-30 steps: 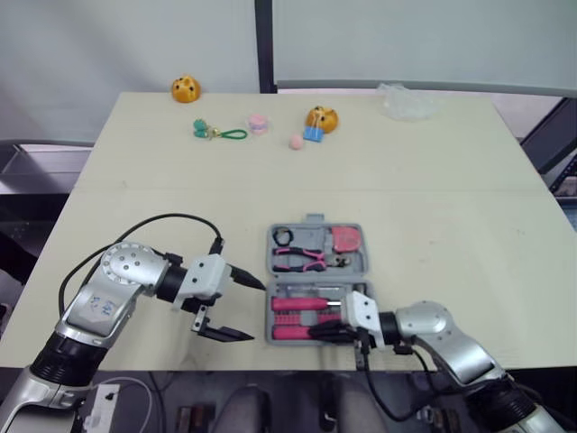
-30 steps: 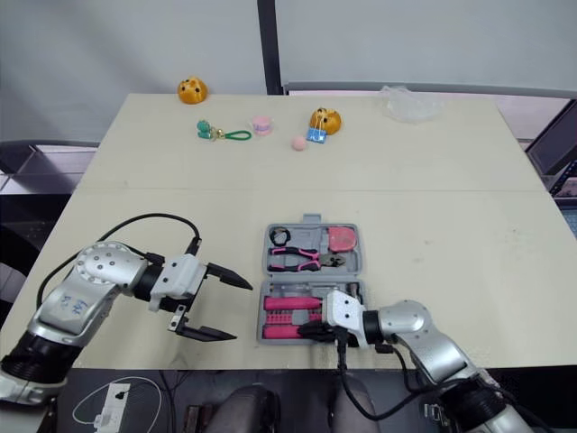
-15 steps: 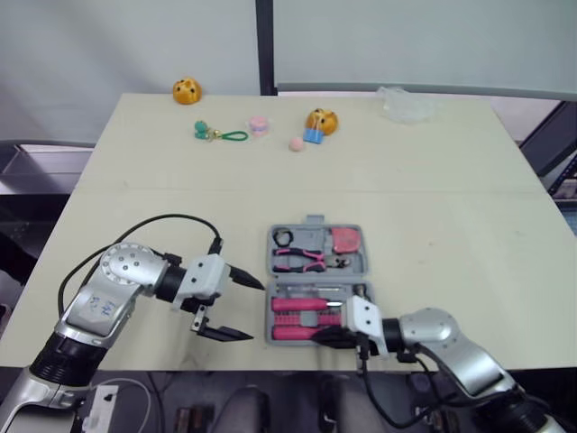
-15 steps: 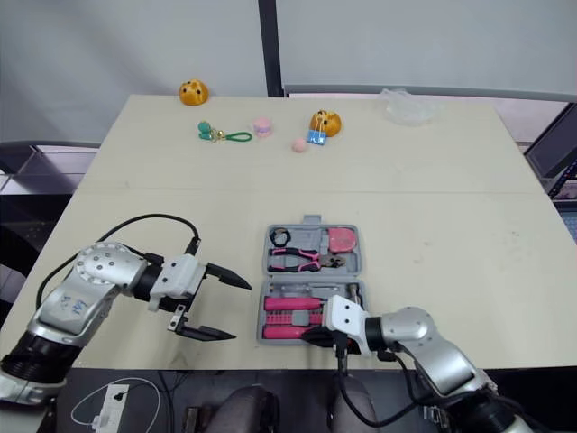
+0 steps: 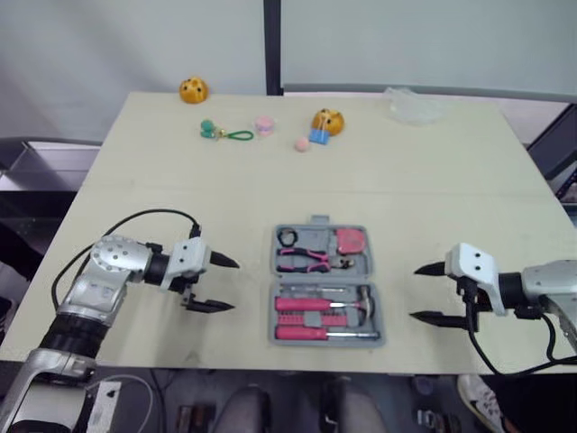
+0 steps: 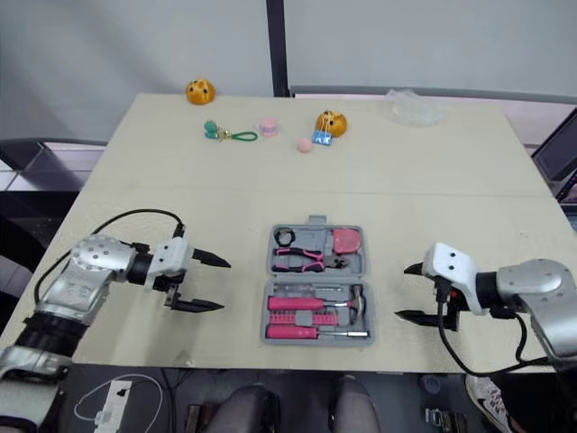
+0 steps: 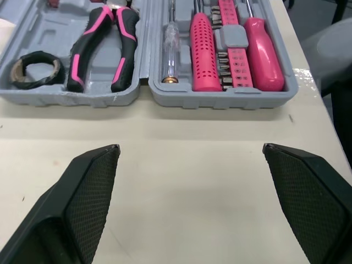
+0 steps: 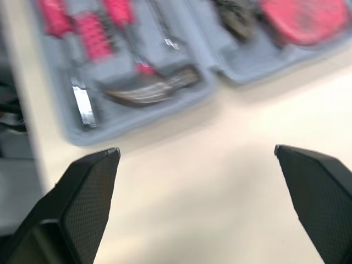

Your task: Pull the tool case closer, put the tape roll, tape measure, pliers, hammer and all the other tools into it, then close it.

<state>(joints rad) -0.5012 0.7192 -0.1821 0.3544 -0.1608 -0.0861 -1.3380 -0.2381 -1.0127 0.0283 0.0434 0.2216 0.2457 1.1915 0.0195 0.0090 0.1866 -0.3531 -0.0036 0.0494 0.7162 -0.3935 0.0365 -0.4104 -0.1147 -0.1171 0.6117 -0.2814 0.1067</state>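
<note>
The tool case [image 5: 325, 284] is lying open on the table [image 5: 433, 180] while the left gripper [image 5: 233, 285] and right gripper [image 5: 415, 292] are hovering beside it, both open and empty.

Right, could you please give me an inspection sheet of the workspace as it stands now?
Surface: beige table with a seam across.
Job's things: tool case open flat near the front edge; tape roll, pliers, tape measure in far half; hammer, pink screwdrivers in near half.
Clutter: two orange toys, green keychain, blue clip, clear plastic along the far edge.
Hands: left hand and right hand open, flanking the case, touching nothing.
Cables: black cable loops over left arm; another hangs below right wrist.
Surroundings: grey wall, dark post behind the table.
</note>
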